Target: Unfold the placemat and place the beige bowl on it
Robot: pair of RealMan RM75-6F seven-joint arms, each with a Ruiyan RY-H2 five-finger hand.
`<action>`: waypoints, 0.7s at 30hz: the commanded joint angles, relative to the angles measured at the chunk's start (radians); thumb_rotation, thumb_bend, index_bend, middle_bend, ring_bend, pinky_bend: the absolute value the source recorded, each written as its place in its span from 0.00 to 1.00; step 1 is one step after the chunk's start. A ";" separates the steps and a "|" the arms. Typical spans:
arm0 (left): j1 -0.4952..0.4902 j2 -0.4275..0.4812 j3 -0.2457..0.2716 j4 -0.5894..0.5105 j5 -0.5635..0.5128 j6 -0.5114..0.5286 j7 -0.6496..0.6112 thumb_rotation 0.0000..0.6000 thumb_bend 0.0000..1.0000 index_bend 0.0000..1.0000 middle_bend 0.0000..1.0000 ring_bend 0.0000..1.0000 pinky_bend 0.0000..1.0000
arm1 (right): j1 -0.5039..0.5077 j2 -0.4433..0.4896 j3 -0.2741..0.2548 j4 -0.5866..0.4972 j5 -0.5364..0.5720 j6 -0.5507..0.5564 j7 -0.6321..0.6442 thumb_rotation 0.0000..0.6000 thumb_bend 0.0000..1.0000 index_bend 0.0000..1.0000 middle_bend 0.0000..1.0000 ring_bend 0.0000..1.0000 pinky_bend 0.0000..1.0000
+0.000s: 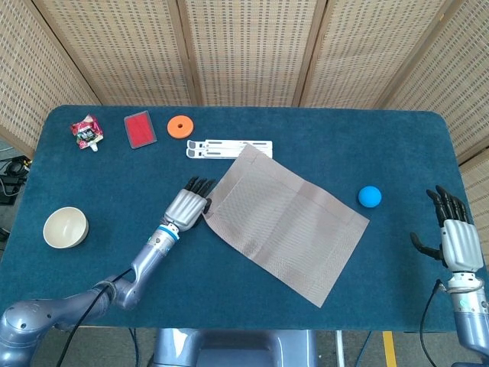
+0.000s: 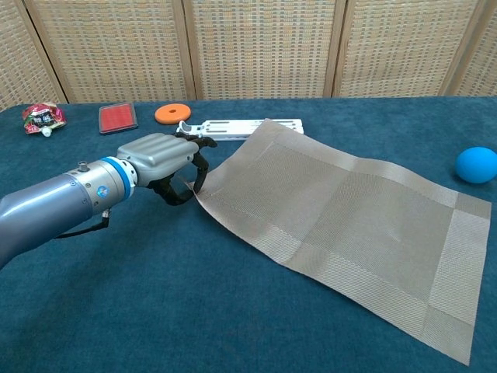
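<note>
We judge step 1 done, the placemat (image 1: 284, 226) lying unfolded and flat with our left hand (image 1: 189, 206) curled, pinching its left corner, while the beige bowl (image 1: 65, 227), far left of it, still needs moving; right hand (image 1: 454, 238) idles spread.

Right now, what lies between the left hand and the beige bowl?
Nothing: in the head view only bare blue table cloth separates the left hand from the beige bowl; the chest view does not show the bowl.
</note>
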 commanded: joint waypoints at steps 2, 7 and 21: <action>0.053 0.087 0.040 -0.131 0.034 0.063 0.009 1.00 0.52 0.60 0.00 0.00 0.00 | -0.001 0.002 -0.001 -0.005 -0.002 0.004 -0.003 1.00 0.46 0.10 0.00 0.00 0.00; 0.117 0.209 0.121 -0.328 0.103 0.131 0.035 1.00 0.52 0.60 0.00 0.00 0.00 | -0.005 0.005 -0.004 -0.019 -0.011 0.014 -0.015 1.00 0.46 0.10 0.00 0.00 0.00; 0.223 0.391 0.318 -0.681 0.315 0.241 0.096 1.00 0.52 0.60 0.00 0.00 0.00 | -0.020 0.023 -0.020 -0.078 -0.050 0.059 -0.042 1.00 0.46 0.10 0.00 0.00 0.00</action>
